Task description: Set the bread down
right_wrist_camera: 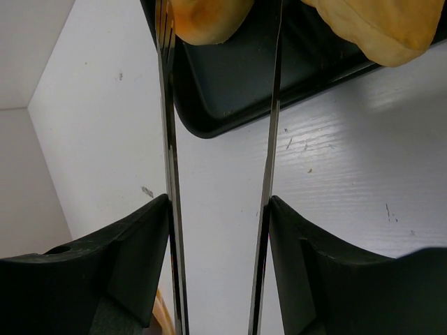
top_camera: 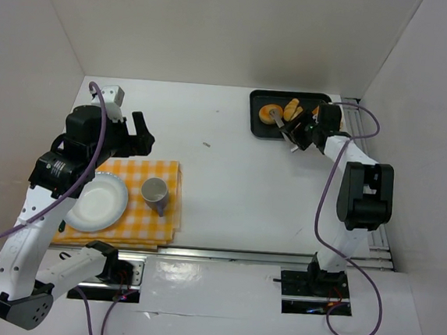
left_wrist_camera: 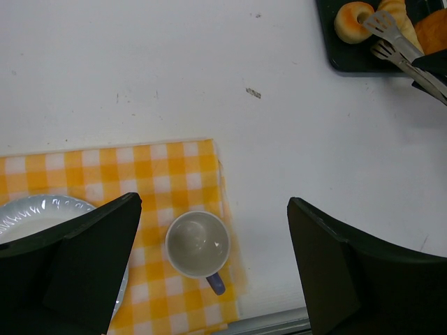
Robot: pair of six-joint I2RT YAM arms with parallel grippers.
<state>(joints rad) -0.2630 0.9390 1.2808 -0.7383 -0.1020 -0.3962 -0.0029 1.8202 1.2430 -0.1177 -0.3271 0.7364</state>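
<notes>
A black tray at the back right holds a round bread, a long bread and another orange piece. My right gripper is shut on metal tongs. In the right wrist view, my right gripper presses on the two tong arms, which stand apart. The round bread shows between them over the tray. The tong tips are cut off there. My left gripper is open and empty above the checkered cloth.
A white plate and a grey cup with a blue handle sit on the yellow checkered cloth at the front left. The left wrist view shows the cup and the plate's rim. White walls enclose the table.
</notes>
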